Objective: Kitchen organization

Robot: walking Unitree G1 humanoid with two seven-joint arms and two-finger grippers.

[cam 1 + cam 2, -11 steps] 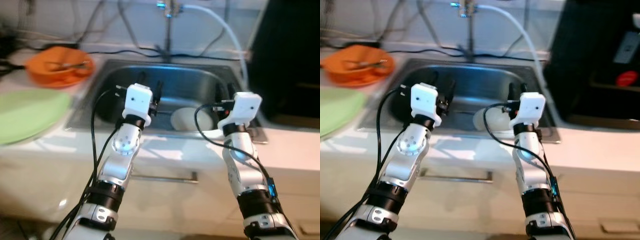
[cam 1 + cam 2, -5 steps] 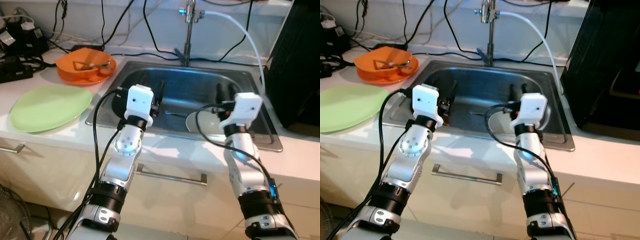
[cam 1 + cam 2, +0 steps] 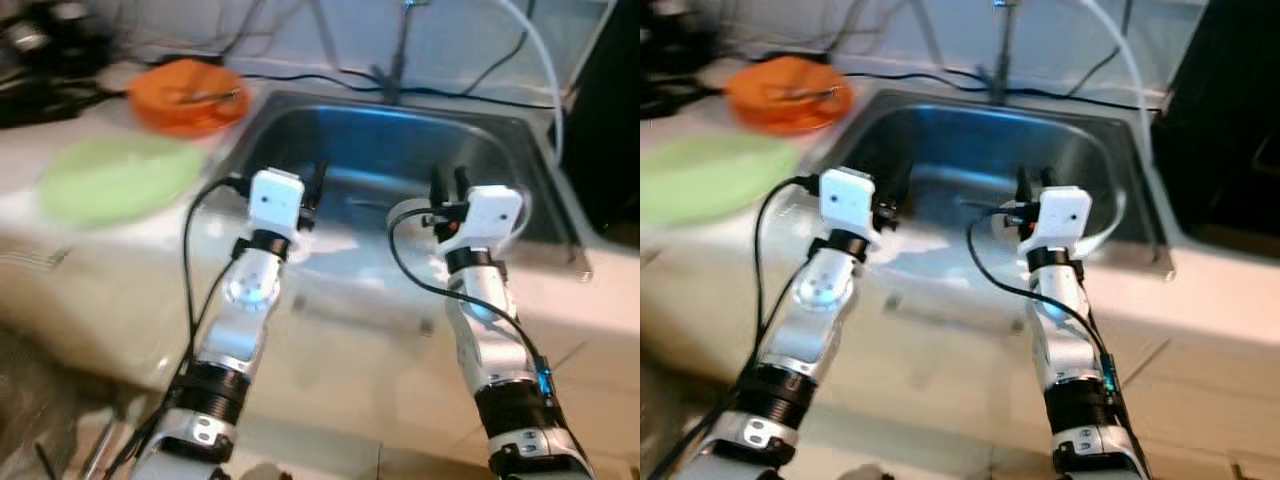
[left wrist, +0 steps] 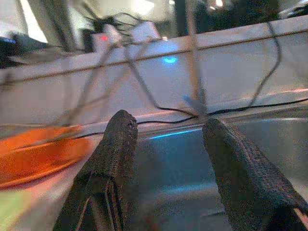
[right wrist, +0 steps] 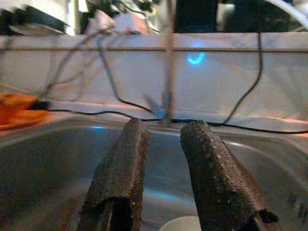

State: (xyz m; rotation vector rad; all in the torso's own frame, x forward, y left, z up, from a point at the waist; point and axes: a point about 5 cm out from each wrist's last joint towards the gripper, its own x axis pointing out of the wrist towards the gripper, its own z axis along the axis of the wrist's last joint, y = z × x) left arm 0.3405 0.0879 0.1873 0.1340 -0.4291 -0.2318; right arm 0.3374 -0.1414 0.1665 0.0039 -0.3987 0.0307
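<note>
A steel sink (image 3: 400,150) lies ahead, and both arms reach over its front edge. My left gripper (image 3: 318,183) hovers at the sink's left side, open with nothing between its fingers (image 4: 118,144). My right gripper (image 3: 447,185) hovers at the right side, its fingers (image 5: 127,163) a little apart and holding nothing. Below it in the basin is a white bowl (image 5: 180,224), whose rim also peeks out beside the right arm (image 3: 1108,222). An orange bowl (image 3: 187,93) and a green plate (image 3: 118,178) sit on the counter to the left.
A faucet (image 3: 1001,45) with a white hose (image 3: 540,60) rises behind the sink, with black cables along the wall. A dark appliance (image 3: 1225,110) stands on the counter at the right. The white counter's front edge (image 3: 350,300) runs under both arms.
The whole picture has shifted and blurred, so the camera has moved. Both grippers have moved a little over the sink and have taken hold of nothing.
</note>
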